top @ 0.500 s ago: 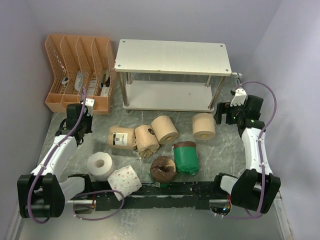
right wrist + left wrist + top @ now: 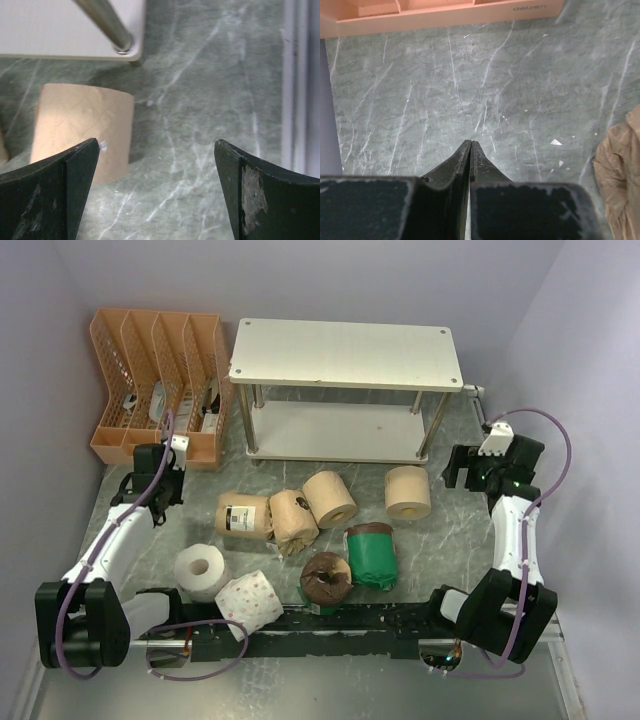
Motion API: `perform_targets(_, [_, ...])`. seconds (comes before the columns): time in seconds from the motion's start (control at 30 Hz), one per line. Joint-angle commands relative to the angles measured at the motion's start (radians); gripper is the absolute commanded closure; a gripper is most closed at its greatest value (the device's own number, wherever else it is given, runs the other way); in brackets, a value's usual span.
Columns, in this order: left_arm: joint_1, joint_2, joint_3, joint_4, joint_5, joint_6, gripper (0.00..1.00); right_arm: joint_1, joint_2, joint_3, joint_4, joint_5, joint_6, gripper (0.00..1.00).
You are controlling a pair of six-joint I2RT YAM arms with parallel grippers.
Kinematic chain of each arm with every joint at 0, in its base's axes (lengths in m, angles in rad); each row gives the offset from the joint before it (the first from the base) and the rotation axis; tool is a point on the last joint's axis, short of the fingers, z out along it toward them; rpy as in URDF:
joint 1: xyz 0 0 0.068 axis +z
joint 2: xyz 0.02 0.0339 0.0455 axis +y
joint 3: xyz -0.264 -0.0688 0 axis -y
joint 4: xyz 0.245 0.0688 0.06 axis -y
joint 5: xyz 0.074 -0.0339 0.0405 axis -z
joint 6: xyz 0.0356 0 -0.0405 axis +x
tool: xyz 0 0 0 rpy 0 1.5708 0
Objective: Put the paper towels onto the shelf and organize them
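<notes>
Right jaws swung rightward, wide open, empty; bare tan roll (image 2: pixel 85 115) just left of them. Left jaws shut, empty.

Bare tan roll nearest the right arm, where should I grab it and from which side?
The bare tan roll seems to lie on its side, core running near to far. Probably come from above with the open right tool, pinching across its curved wall.

Overhead rear view; close downward wrist views; right shares tan roll (image 2: pixel 408 492)
</notes>
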Motion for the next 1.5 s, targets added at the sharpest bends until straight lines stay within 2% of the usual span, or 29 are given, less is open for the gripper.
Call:
perform_targets(0.0, [0.009,0.007,0.109,-0.063,0.073,0.001,0.86,0.003,-0.007,-0.047,0.022,-0.219,-0.001,0.0])
perform_targets(0.1, [0.009,0.021,0.15,-0.107,0.145,0.006,0.89,0.065,-0.042,-0.047,-0.004,-0.234,-0.057,0.0])
perform_targets(0.23, [0.009,-0.007,0.138,-0.119,0.241,0.005,0.92,0.392,0.041,0.125,-0.228,-0.012,-0.224,0.0])
perform_targets(0.27, [0.009,-0.022,0.138,-0.125,0.241,0.01,0.93,0.463,0.055,0.166,-0.256,0.016,-0.233,0.0])
perform_targets(0.37, [0.009,-0.081,0.133,-0.11,0.178,0.012,0.91,0.531,0.029,0.207,-0.282,-0.043,-0.242,0.0])
perform_targets(0.47, [0.009,-0.108,0.2,-0.192,0.116,0.006,0.66,0.603,-0.019,0.183,-0.286,-0.098,-0.269,0.0])
perform_targets(0.5, [0.009,-0.105,0.229,-0.245,0.124,0.012,0.29,0.638,-0.031,0.165,-0.281,-0.098,-0.288,0.01])
perform_targets(0.53, [0.009,-0.104,0.25,-0.284,0.153,0.019,0.01,0.673,-0.043,0.145,-0.266,-0.078,-0.304,0.02])
perform_targets(0.63, [0.011,-0.085,0.296,-0.374,0.272,0.051,0.03,0.784,-0.055,0.071,-0.19,0.026,-0.363,0.09])
perform_targets(0.7, [0.012,-0.068,0.307,-0.387,0.293,0.038,0.03,0.828,-0.052,0.042,-0.133,0.075,-0.4,0.09])
perform_targets(0.9, [0.057,-0.096,0.252,-0.342,0.37,0.035,0.03,0.845,-0.005,0.033,-0.091,0.049,-0.501,0.07])
perform_targets(1.07, [0.104,-0.107,0.243,-0.344,0.399,0.042,0.03,0.874,0.037,0.04,-0.047,0.037,-0.455,0.09])
perform_targets(1.27, [0.127,-0.107,0.24,-0.346,0.421,0.049,0.03,0.996,0.094,0.018,0.016,0.113,-0.41,0.12])
perform_targets(1.47, [0.133,-0.124,0.235,-0.344,0.426,0.052,0.03,1.025,0.167,0.038,0.042,0.131,-0.394,0.15])
